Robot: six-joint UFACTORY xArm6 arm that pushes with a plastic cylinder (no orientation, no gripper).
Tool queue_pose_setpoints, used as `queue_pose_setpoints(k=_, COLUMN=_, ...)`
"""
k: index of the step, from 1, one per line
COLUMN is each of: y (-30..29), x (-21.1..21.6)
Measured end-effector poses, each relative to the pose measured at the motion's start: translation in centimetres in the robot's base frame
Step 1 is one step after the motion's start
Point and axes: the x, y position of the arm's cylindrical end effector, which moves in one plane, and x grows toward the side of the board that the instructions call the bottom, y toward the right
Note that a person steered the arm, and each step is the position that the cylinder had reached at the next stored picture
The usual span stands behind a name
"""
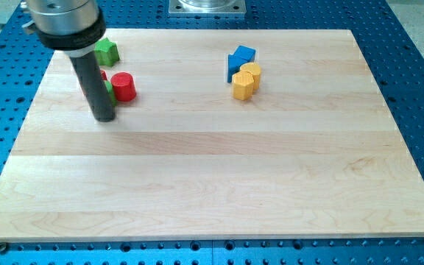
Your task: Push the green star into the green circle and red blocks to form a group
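The green star-shaped block [107, 51] sits near the top left corner of the pale wooden tabletop [219, 177], just to the view's right of the rod's wide metal collar. Below it, a short way toward the view's bottom, lies a red cylinder block [124, 87]. Between that cylinder and the dark rod [94, 85] a sliver of green [109, 90] and a sliver of red [103, 75] show; these are further blocks mostly hidden behind the rod, and their shapes cannot be made out. The star stands apart from this cluster, with bare wood between them.

My tip [104, 118] rests on the tabletop just below and to the view's left of the red cylinder. This arm carries no hand, only the rod.

Well apart, toward the view's top centre-right, a blue cube and a blue triangle touch two yellow-orange blocks, a hexagon and a heart, one overlapping the other.
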Motion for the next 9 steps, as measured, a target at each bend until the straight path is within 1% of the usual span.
queue_pose_setpoints(k=1, y=-0.3, x=-3.5)
queue_pose_setpoints(k=2, y=-0.5, x=-2.8)
queue_pose_setpoints(k=3, y=4.8, x=-2.7)
queue_pose_setpoints(k=4, y=6.4, x=-3.7)
queue_pose_setpoints(k=5, y=5.4, x=-7.4)
queue_pose_setpoints(k=6, y=3.0, x=-9.2)
queue_pose_setpoints(k=7, y=7.1, x=-15.5)
queue_pose_setpoints(k=8, y=6.2, x=-22.0)
queue_pose_setpoints(k=9, y=1.2, x=-21.6)
